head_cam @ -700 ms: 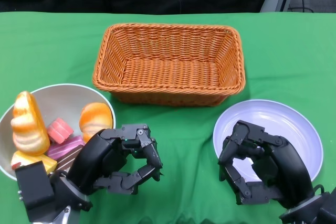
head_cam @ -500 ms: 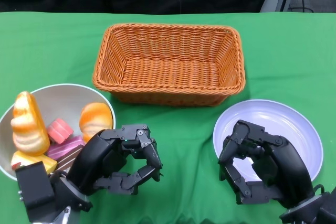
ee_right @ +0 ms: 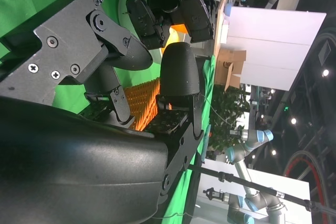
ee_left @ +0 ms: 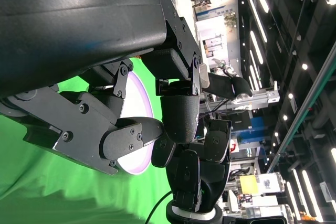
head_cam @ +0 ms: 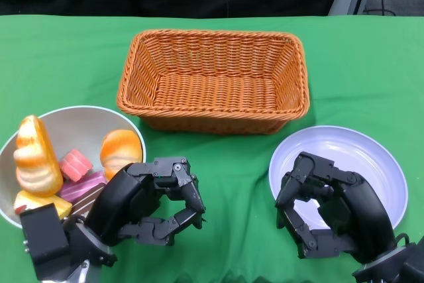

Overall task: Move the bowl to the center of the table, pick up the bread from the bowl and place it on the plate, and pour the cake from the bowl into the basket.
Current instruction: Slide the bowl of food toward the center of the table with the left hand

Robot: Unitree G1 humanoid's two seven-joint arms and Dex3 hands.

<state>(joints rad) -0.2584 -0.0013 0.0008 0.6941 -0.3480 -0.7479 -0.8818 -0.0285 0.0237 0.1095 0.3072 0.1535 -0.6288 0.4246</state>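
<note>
1. Since the bowl [head_cam: 86,118] sits at the table's [head_cam: 59,57] left edge and nothing has been taken out of it, I judge the step in hand to be the first one: moving the bowl to the center.
2. To do this well, I would bring my left hand [head_cam: 149,202] onto the bowl's near rim, take a firm hold there clear of the food, and slide the bowl flat across the green cloth without tilting it, so the contents stay put.
3. My target is the open cloth in front of the basket [head_cam: 213,79], between my two hands; I would stop short of the basket wall and the plate [head_cam: 371,154].
4. Left hand state: fingers curled inward with nothing between them, hovering just right of the bowl, not touching it as far as I can tell.
5. Bowl contents: a tall bread loaf [head_cam: 34,156] leaning at the left, a round bread roll [head_cam: 120,150] at the right, a pink cake slice [head_cam: 75,164] between them, a layered pink-and-brown cake piece [head_cam: 83,187] and a yellow piece [head_cam: 36,203] nearer me.
6. Basket: orange wicker, rectangular, holding nothing.
7. Plate: pale lilac, bare, partly covered by my right hand [head_cam: 329,207].
8. Right hand state: fingers curled in, holding nothing, over the plate's near-left rim.
</note>
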